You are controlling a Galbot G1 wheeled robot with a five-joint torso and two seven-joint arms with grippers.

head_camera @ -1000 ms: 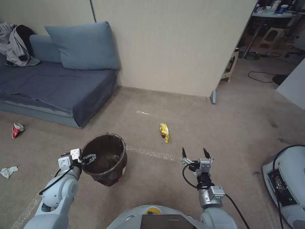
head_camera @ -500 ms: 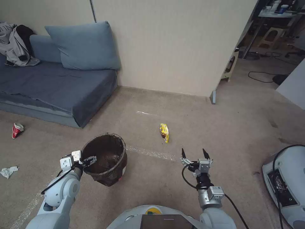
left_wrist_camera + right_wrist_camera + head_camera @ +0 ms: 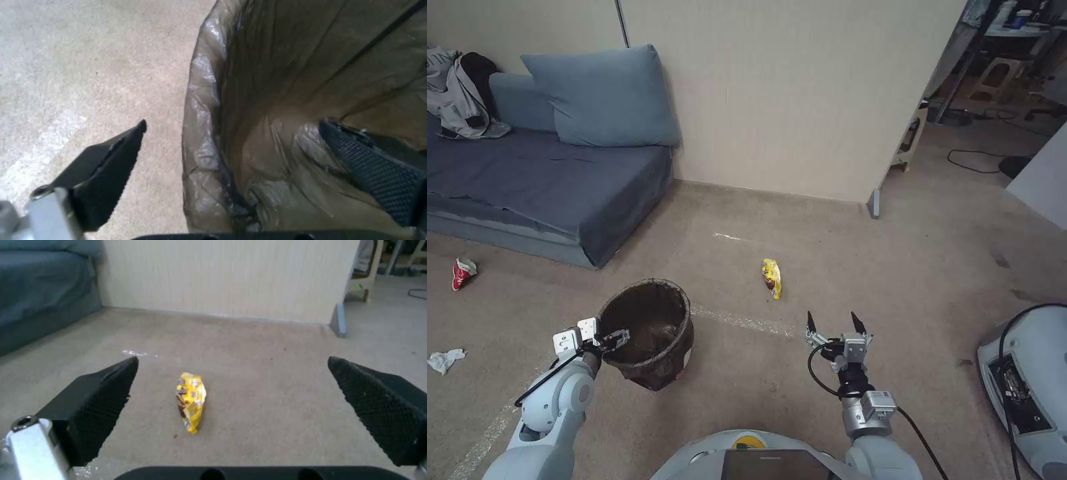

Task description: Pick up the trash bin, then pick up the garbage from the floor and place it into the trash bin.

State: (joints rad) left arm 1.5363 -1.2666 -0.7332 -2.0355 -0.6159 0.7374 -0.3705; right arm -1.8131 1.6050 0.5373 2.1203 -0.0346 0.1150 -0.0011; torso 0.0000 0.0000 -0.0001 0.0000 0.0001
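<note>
Three scraps left on floor, yellow wrapper [image 3: 772,277], red packet [image 3: 463,272], tissue [image 3: 444,360]; left tool [image 3: 612,337] straddles trash bin [image 3: 650,330] rim, fingers spread, bin not gripped; right tool [image 3: 832,325] spread, facing wrapper

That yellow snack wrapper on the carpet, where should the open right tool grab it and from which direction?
Grip the yellow snack wrapper across its narrow middle, coming down from above. It lies flat and elongated, pointing away from the right tool, whose spread fingers already straddle its width in the wrist view; nothing crowds it on the carpet.
</note>
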